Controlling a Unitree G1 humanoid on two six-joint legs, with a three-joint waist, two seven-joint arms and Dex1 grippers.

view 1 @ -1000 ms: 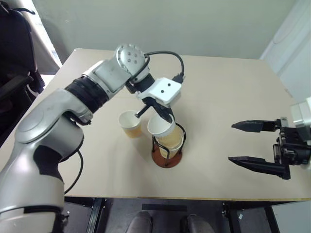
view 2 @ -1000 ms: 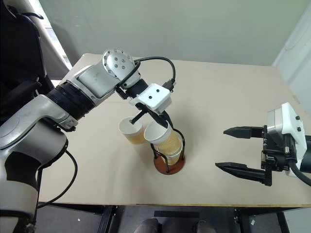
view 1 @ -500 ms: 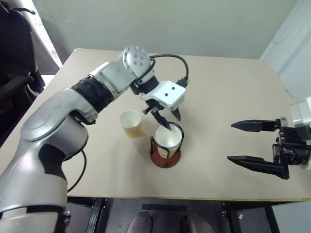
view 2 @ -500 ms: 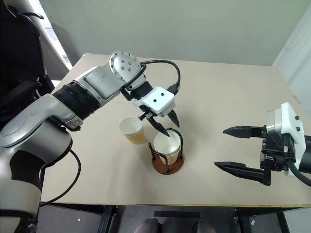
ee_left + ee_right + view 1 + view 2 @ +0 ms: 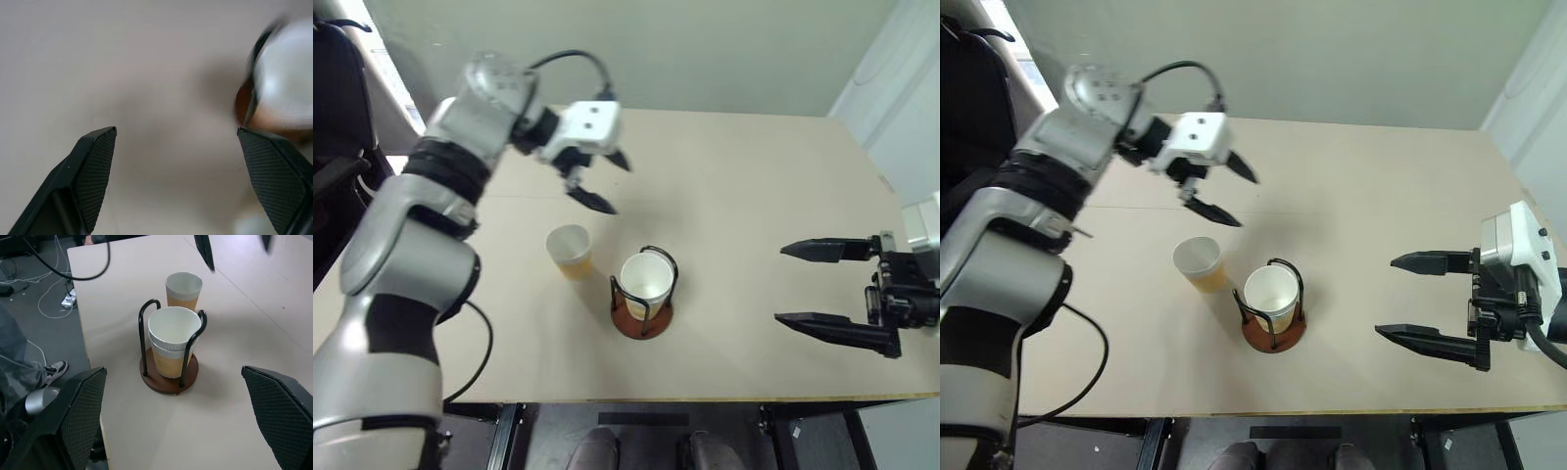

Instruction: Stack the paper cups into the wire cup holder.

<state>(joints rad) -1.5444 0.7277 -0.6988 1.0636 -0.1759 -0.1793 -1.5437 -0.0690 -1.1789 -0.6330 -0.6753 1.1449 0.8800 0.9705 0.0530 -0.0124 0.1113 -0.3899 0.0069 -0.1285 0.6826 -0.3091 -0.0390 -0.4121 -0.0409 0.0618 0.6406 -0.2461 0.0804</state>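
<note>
Upright near the front middle of the pale beige rectangular table (image 5: pixel 754 196) stands the wire cup holder (image 5: pixel 643 315), a round reddish-brown disc base with two black wire loops rising straight up from it. Two tapered paper cups with tan-orange walls and white rolled rims sit nested inside it, one in the other (image 5: pixel 172 340); their long axis runs vertically, mouths open upward and narrow ends down toward the disc. In the right wrist view the loops arch up on either side of the stack to about the level of the upper cup's rim.

Just beside the holder, on the robot's left and slightly farther back, a third identical paper cup (image 5: pixel 570 251) stands alone on the table, also upright with its mouth up. It is close to the holder but I cannot tell whether they touch.

Above the table and behind the lone cup, the left gripper (image 5: pixel 604 181) hangs in the air with its two black fingers spread wide apart and nothing between them, pointing downward and toward the robot's right. Well off to the right, near the table's right edge, the right gripper (image 5: pixel 822 284) also has its fingers wide apart and empty, aimed toward the holder.
</note>
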